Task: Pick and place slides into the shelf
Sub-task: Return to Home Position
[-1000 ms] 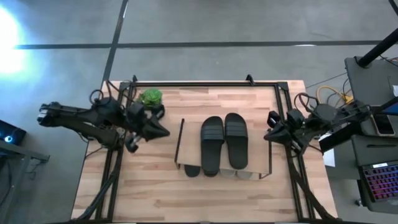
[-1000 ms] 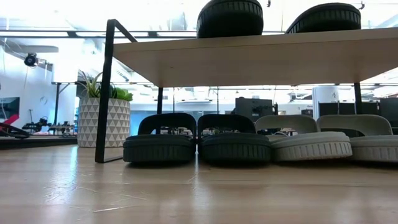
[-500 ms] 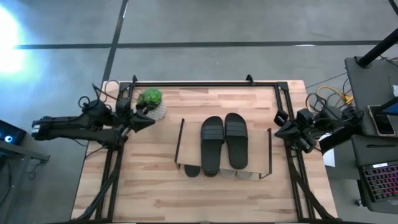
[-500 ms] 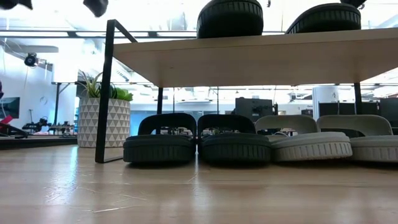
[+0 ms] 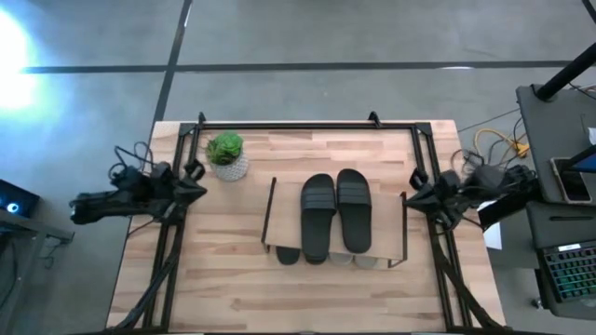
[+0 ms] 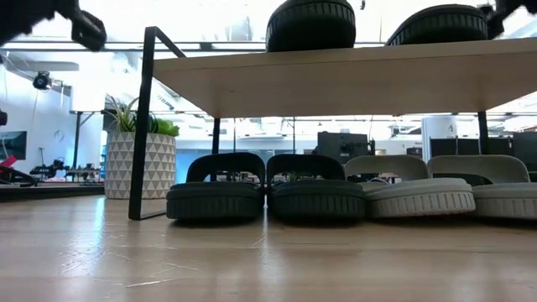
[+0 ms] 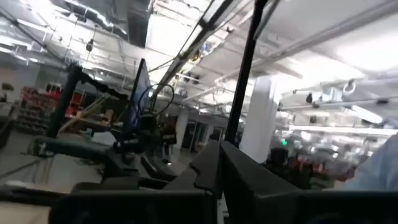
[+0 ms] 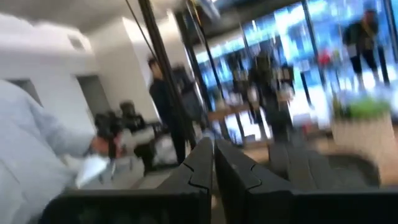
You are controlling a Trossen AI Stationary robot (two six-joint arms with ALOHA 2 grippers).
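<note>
Around the wooden table lay a grey concrete floor crossed by dark seams, with a white glare on it well off the table's left side. Just right of the table stood a dark desk and a keyboard with lit keys, and yellow cables lay between desk and table. Beyond the table the room was bright, with a white column, strip lights overhead and tall blue-lit windows.
</note>
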